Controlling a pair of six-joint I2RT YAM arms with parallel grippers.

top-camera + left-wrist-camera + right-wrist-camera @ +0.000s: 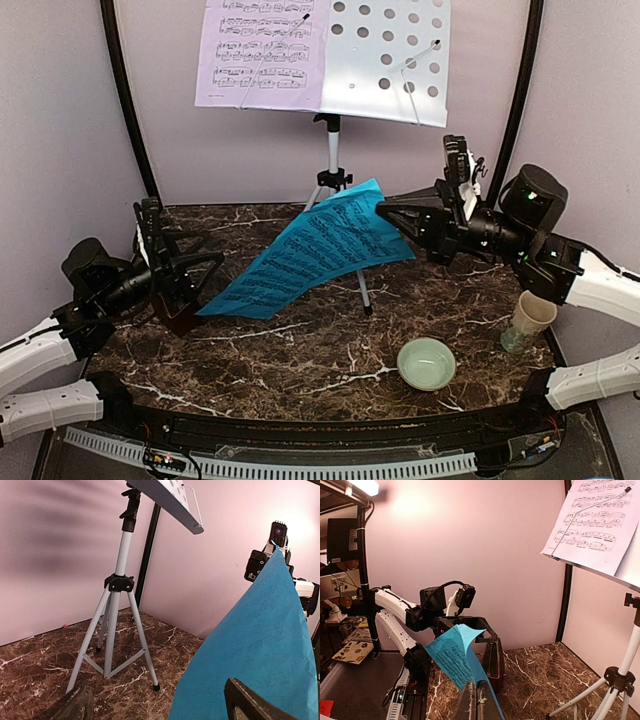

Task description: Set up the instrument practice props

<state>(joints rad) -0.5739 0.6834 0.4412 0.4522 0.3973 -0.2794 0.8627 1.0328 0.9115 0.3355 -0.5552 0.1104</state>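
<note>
R fingers (483, 703): closed tight, pinching upper-right edge of cyan sheet (310, 250); R arm reaches in from right, mid-height above worktop (300, 350).
L fingers (252, 702): spread wide, nothing clamped; one finger sits in front of sheet's lower part in L wrist view, contact can't be told.
Cyan sheet: off the worktop, slanting from R fingers down to lower-left corner near L fingers; bowed along its length; printed side up in top view; hangs in front of stand legs, below the desk.
Music stand (333, 150): upright at rear centre of worktop, tripod legs splayed, one foot showing just past sheet's front edge.
Desk (390, 60): white, perforated, tilted back at top of pole; right half bare, wire page-holder across it.
Lavender sheet (262, 50): on left half of desk, notation facing out, wire holder across it.
Metronome (180, 318): dark reddish-brown, on left side of worktop, just below L fingers and beside sheet's low corner; seen behind the sheet in R wrist view; finer detail too dark to tell.
Green bowl (427, 362): upright, front right of worktop, well apart from sheet.
Cream mug (528, 320): upright near right edge, to the right of bowl, not touching it.
</note>
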